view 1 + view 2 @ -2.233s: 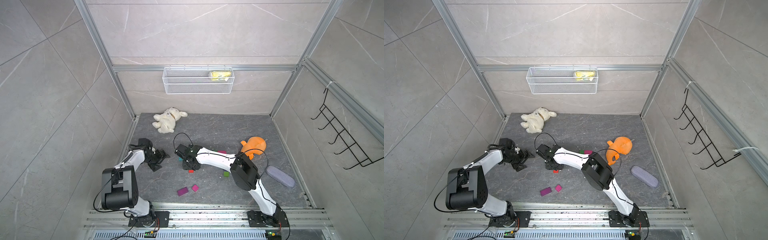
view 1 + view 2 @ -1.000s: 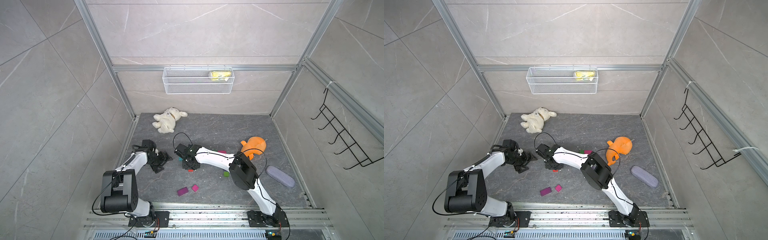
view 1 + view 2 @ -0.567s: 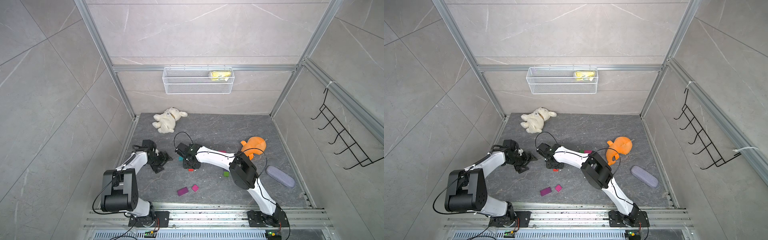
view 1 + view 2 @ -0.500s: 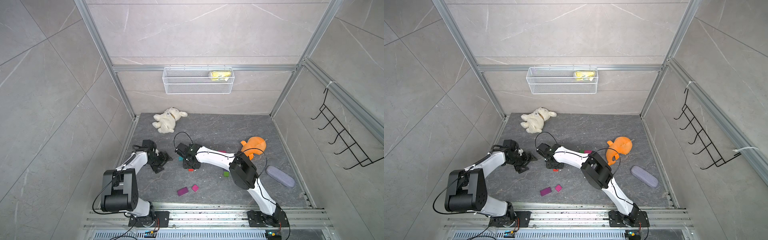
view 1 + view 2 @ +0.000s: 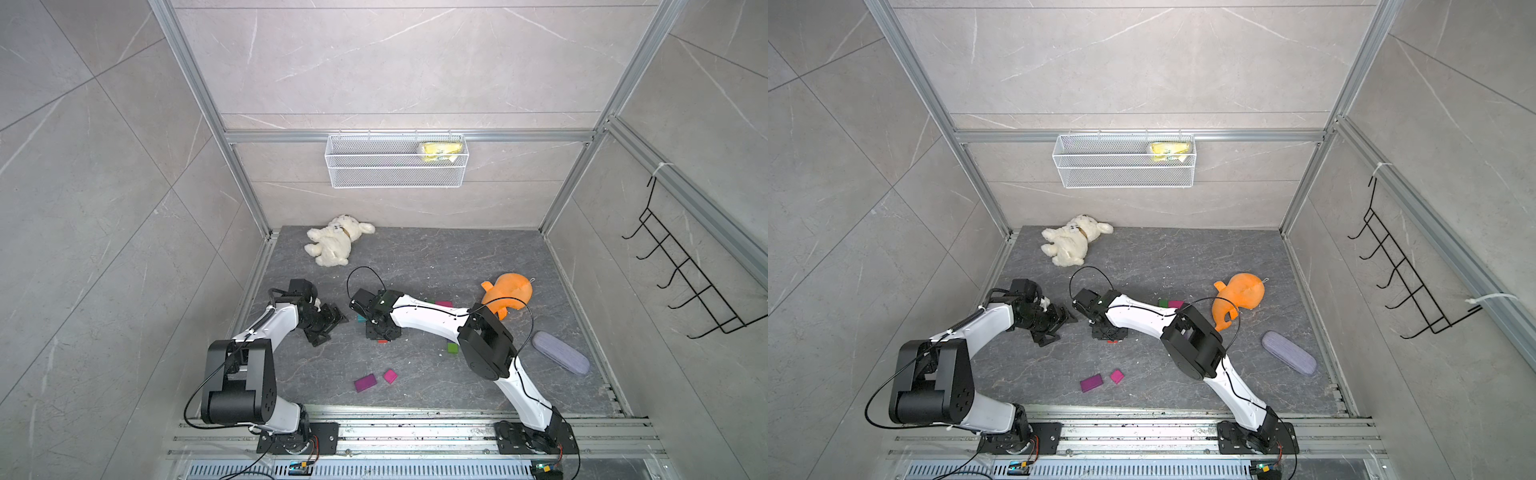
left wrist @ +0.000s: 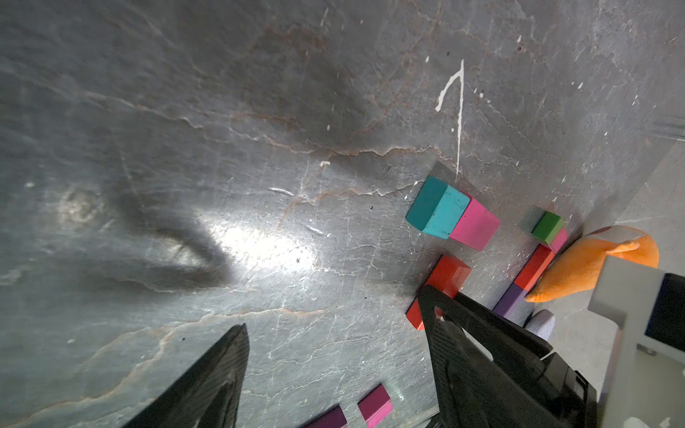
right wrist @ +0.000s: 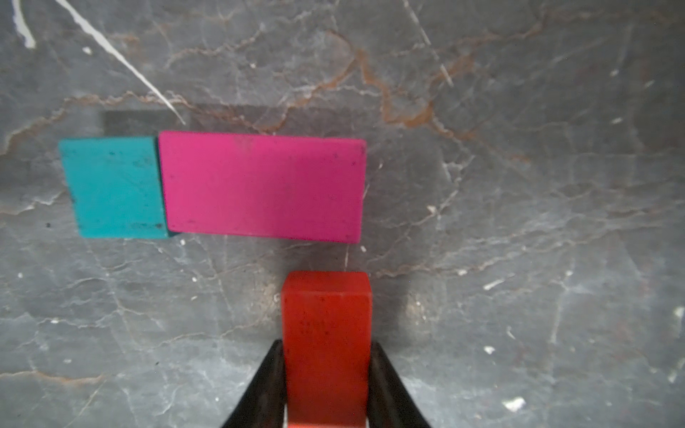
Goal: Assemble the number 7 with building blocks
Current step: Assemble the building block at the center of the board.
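Progress judged near a third. Straight ahead of the right gripper [image 7: 326, 350] fingertips, laid flat on the floor [image 7: 519, 185]: teal block [image 7: 113, 187] touching magenta block [image 7: 263, 187] end to end, reading as the top bar of the 7. Pinched narrowly between those fingers, a red block [image 7: 326, 315], lengthwise, its free end aimed at the magenta's long edge near the end away from the teal. Not yet touching; a strip of floor between. Probably the first piece of the stem. Cannot tell whether resting on the floor or just above it.

Left gripper [image 5: 326, 327] spread wide, holding nothing, bar and red block just beyond its fingertips.

Left to do, most likely: close the gap, let go, then lengthen the stem. Well behind both pairs of fingers, toward the arm bases, lying loose: purple block [image 5: 365, 382] and pink block [image 5: 390, 375]. Behind the right fingers, beside that arm, a green block [image 5: 452, 348]. Far past the left fingertips, short of the orange toy [image 5: 508, 293], a far row [image 6: 533, 268] of green, pink, red and purple, partly hidden; finished figure or spare stock, unclear.
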